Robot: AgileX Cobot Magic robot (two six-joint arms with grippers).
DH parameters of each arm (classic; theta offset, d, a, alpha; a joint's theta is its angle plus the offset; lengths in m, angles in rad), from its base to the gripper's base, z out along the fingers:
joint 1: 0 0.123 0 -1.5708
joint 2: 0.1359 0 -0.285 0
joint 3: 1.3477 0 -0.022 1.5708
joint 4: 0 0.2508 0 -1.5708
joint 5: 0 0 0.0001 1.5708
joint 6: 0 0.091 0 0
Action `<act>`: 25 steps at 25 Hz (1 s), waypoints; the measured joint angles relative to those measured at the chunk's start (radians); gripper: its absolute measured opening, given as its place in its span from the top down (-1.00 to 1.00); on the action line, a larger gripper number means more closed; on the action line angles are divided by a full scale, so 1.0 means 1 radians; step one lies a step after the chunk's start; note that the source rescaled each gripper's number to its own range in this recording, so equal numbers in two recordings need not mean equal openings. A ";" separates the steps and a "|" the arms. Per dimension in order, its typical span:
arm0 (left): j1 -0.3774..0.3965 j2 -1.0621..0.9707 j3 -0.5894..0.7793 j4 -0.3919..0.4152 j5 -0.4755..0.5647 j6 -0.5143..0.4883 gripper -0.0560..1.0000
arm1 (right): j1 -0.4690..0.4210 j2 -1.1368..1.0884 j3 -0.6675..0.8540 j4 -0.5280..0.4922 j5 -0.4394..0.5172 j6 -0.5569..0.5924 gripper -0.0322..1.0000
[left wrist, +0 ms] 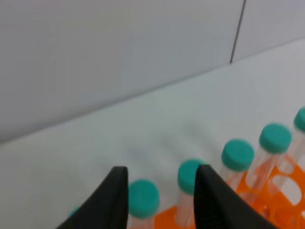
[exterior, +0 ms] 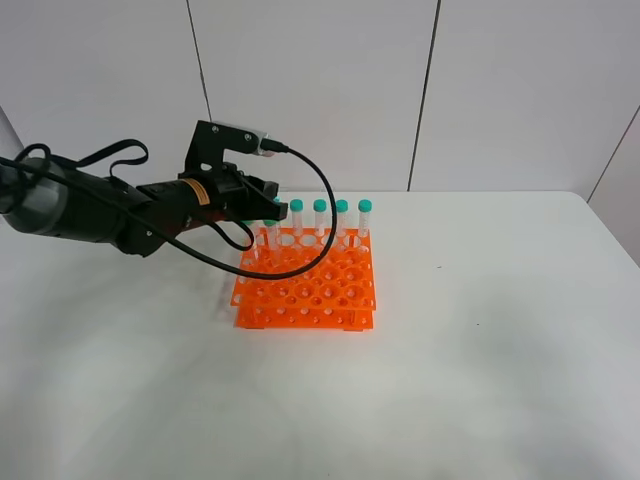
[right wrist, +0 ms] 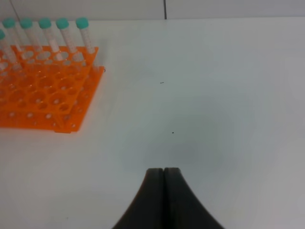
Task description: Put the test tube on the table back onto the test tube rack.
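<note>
Teal-capped and clear-bodied, the slim plastic test tube (left wrist: pixel 142 202) stands beyond the two black fingers of the left gripper (left wrist: pixel 159 200), at the back row of the bright orange plastic test tube rack (exterior: pixel 305 290), whose grid of round holes stands on short feet on the large matte white table (exterior: pixel 480 330). From the left wrist view the fingers stand apart, with that cap showing in the gap and a second teal cap (left wrist: pixel 189 175) just beside the other finger; the pads hold no tube, though the picture is blurred and cut off low down. In the high view the left arm's black body hides the tube's lower part, so its seating in a hole cannot be checked, but four more capped tubes (exterior: pixel 330 222) stand upright along the same row. No tube shows lying on the table in any view, so the step in hand is probably the move away after the release. To do it well, the fingers should open no wider so the neighbouring cap is not knocked, and the arm should rise straight up along the tube's axis before swinging away, keeping the dangling black cable (exterior: pixel 300 255) off the caps. The right gripper (right wrist: pixel 164 191) hovers above bare table well apart from the rack, its fingers pressed together on nothing.
</note>
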 joint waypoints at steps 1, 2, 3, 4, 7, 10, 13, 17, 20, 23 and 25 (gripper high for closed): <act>0.000 -0.018 0.000 0.000 0.015 0.001 0.58 | 0.000 0.000 0.000 0.000 0.000 0.000 0.94; 0.003 -0.034 0.000 0.000 0.037 0.003 0.58 | 0.000 0.000 0.000 0.000 0.000 0.000 0.94; 0.008 -0.047 0.000 0.000 0.063 0.004 0.58 | 0.000 0.000 0.000 0.000 0.000 0.000 0.94; 0.014 -0.060 0.000 0.000 0.087 0.005 0.58 | 0.000 0.000 0.000 0.000 0.000 0.000 0.94; 0.060 -0.087 0.000 -0.002 0.192 0.006 0.58 | 0.000 0.000 0.000 0.000 0.001 0.000 0.94; 0.119 -0.108 0.001 -0.033 0.333 0.008 0.58 | 0.000 0.000 0.000 0.000 0.001 0.000 0.94; 0.188 -0.135 0.001 -0.083 0.448 0.019 0.58 | 0.000 0.000 0.000 0.000 0.001 0.000 0.94; 0.290 -0.182 0.001 -0.186 0.612 0.115 0.58 | 0.000 0.000 0.000 0.000 0.001 0.000 0.94; 0.317 -0.191 0.001 -0.261 0.769 0.250 0.58 | 0.000 0.000 0.000 0.000 0.001 0.000 0.94; 0.321 -0.192 0.001 -0.311 0.903 0.360 0.52 | 0.000 0.000 0.000 0.000 0.001 0.000 0.94; 0.321 -0.195 0.001 -0.318 0.920 0.375 0.43 | 0.000 0.000 0.000 0.000 0.001 0.000 0.94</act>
